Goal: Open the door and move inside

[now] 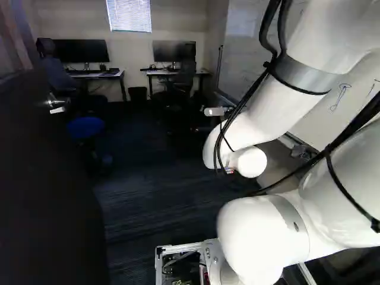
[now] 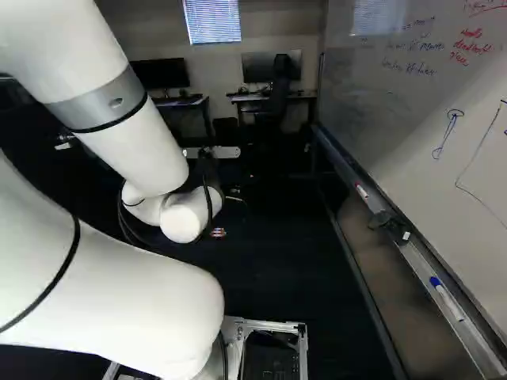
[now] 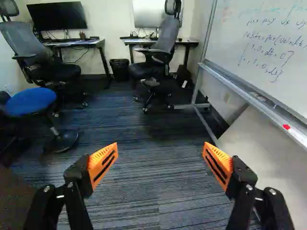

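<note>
Clearly, the gripper (image 3: 160,154) is open, its two fingers spread wide, with nothing held between the orange pads (image 3: 96,160). The door (image 1: 47,190) lies to its left, swung open, its broad dark face running lengthwise ahead from beside the base (image 1: 178,247). The handle (image 1: 57,107) is on that face, near the far edge, left of the gripper and apart from it. In the wrist view a dark brown patch beside the left finger may be the door's edge; I cannot tell for sure.

The coming move turns on this: the door's long axis runs roughly along the way in, so the opening lies to its right, straight ahead of the gripper. With the handle out of the fingers and the door swung aside, the opening part looks done, and the step in hand is probably driving forward.

To the right of the gripper runs the whiteboard (image 2: 412,119), its tray slanting away ahead, with a leg of its stand reaching in ahead of the right finger. The stool (image 3: 31,101) sits ahead and left, the chair (image 3: 151,57) farther ahead. Steering too far left could scrape the door; too far right, the arm (image 1: 267,237) could catch the tray.
</note>
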Controlling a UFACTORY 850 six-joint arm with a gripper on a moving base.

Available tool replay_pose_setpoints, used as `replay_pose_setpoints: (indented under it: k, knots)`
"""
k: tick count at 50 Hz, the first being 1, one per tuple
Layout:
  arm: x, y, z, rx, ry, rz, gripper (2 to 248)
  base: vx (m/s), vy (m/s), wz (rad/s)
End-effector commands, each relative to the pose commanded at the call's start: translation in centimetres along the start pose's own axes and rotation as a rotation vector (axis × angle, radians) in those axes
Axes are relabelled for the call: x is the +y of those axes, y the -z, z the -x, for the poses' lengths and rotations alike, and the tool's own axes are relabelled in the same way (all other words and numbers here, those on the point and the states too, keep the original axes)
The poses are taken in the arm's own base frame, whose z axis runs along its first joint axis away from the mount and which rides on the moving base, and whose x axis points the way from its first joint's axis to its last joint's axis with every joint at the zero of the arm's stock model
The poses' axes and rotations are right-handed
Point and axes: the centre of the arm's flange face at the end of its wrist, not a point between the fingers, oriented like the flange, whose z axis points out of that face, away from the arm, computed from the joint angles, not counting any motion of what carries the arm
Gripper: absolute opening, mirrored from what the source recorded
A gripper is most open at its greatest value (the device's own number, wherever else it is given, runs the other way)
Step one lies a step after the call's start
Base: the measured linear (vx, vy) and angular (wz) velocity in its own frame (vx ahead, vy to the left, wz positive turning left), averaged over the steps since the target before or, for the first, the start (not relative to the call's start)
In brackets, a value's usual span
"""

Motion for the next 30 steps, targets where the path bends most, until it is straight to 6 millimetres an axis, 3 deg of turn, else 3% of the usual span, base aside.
replay_pose_setpoints:
  k: [30]
  knots:
    - [0.00,0.00,0.00,0.000,0.000,0.000,247,0.208,0.005,0.002]
